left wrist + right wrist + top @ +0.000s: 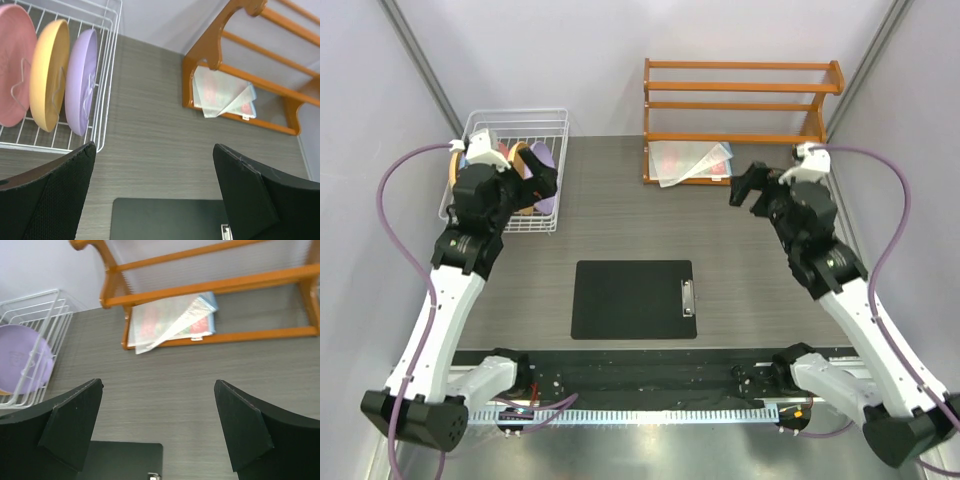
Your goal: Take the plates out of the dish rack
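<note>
Left fingers [47,197] and right fingers [67,427] of mine spread wide, gripping nothing. Pink, yellow and purple plates [50,75] stand in the dish rack [112,50] at the far left corner of the table [150,150].

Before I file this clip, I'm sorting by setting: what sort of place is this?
Likely a robotics test cell, not a kitchen: plain walls close in a table, and the dish rack, orange shelf and clipboard look like staged props.

dish rack [516,125] far left on counter [620,200], plates [50,75] standing on edge in it. shelf [740,104] far, right of rack, pouches [690,160] on bottom tier. clipboard [630,298] centre, nearer.
</note>
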{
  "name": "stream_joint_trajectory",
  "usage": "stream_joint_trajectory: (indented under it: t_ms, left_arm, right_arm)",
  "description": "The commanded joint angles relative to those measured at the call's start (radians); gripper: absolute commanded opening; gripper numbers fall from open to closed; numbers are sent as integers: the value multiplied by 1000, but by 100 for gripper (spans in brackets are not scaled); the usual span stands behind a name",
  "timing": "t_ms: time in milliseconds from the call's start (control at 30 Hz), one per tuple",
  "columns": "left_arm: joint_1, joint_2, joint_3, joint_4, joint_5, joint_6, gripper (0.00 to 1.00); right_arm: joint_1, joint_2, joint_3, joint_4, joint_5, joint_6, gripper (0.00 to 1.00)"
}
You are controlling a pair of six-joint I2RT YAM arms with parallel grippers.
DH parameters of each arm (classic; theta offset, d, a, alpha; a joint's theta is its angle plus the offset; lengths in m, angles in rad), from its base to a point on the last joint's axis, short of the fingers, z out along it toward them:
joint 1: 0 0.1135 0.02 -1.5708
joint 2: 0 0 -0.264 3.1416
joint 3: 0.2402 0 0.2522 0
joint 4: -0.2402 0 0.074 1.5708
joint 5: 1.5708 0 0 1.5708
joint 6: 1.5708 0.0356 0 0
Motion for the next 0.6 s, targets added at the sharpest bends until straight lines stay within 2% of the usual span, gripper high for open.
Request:
stream_joint_trajectory:
  t_ms: [0,100,233,367,567]
  left_arm:
    - [-1,55,80,-34,48,22,99]
    - [-1,74,84,-20,140,73,99]
    - [-1,103,78,4,141,78,100]
    - [-1,158,121,-22,40,108,99]
    - [-1,244,124,23,-107,153,98]
  right_arm:
    - [1,-190,-168,127,119,0,100]
    - [1,-215,-171,151,114,-43,99]
    - [1,-160,-125,91,116,-77,100]
    - [1,-75,-90,57,67,-81,100]
    - [1,21,-67,42,38,-54,99]
